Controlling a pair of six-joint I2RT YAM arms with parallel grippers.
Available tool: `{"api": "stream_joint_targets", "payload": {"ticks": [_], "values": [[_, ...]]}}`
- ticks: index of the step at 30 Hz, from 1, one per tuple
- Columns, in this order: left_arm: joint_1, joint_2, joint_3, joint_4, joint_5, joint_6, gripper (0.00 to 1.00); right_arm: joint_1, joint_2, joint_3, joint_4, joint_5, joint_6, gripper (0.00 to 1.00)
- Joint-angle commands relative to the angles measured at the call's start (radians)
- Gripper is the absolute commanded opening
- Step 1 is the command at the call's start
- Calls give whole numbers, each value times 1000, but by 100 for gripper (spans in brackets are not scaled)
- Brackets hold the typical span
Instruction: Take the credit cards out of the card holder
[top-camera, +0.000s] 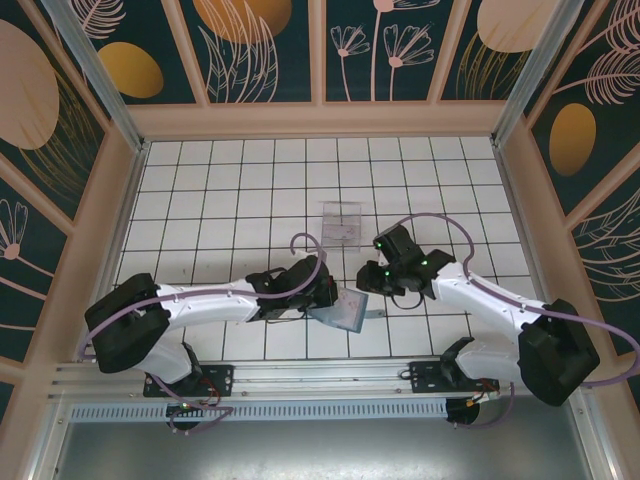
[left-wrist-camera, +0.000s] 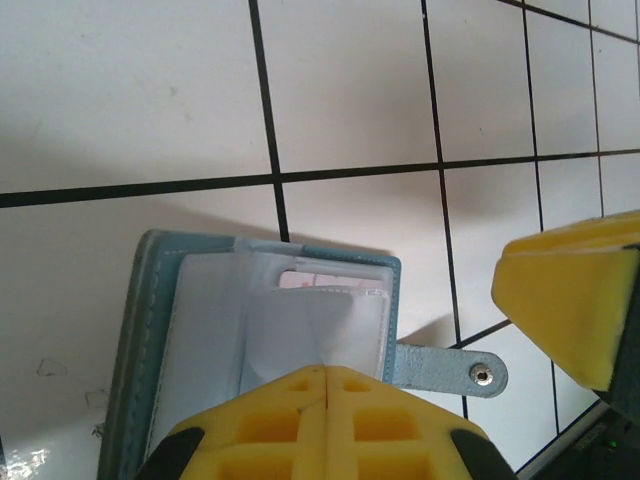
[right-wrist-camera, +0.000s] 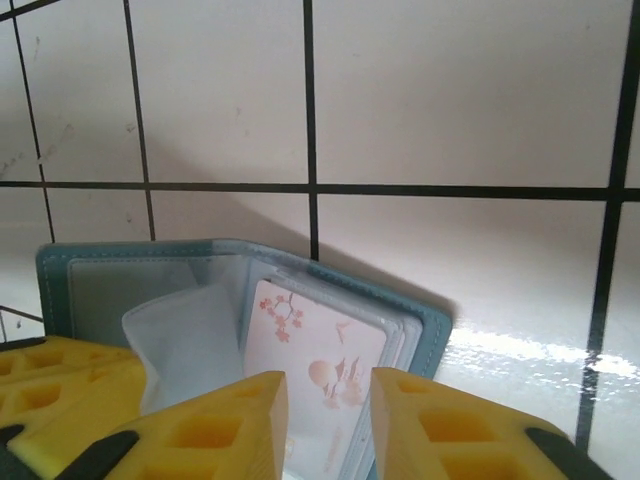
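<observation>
Card holder (top-camera: 345, 308), the soft teal-blue folding wallet, lies open on the white tiled table (top-camera: 200, 190), just ahead of the arm bases. On the left, the left gripper (left-wrist-camera: 325, 378) has its yellow foam pads (left-wrist-camera: 270, 405) squeezed together on a clear plastic sleeve (right-wrist-camera: 190, 340) inside the wallet. I'd guess that's to pin it open so it doesn't slide. Tucked in another sleeve is a pale credit card with a pink blossom print (right-wrist-camera: 310, 365). Over on the right, the right gripper (right-wrist-camera: 325, 415) hangs right over that card, jaws slightly apart, nothing held, probably lining up a pinch.
</observation>
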Motion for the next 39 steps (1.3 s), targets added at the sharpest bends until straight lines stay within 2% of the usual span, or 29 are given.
{"api": "stream_joint_targets", "payload": {"ticks": [1,7,15,18,22,25,31,39], "values": [[17,-11,-44,100,38,-31,0,18,28,10,37,-55,26,24],[20,-2,-72,134,54,-39,0,64,104,-27,146,-136,67,19],[28,-42,-105,125,33,-48,2,107,180,-56,231,-159,113,17],[30,-45,-91,74,23,-36,9,117,197,-58,255,-173,125,17],[29,-80,-39,-59,-43,-16,27,138,212,-47,272,-178,143,16],[34,-138,-17,-154,-109,-13,34,153,220,-29,271,-171,151,16],[53,-288,-26,-272,-213,-13,41,184,267,15,277,-160,164,16],[77,-434,-67,-318,-246,4,46,235,384,126,258,-140,159,16]]}}
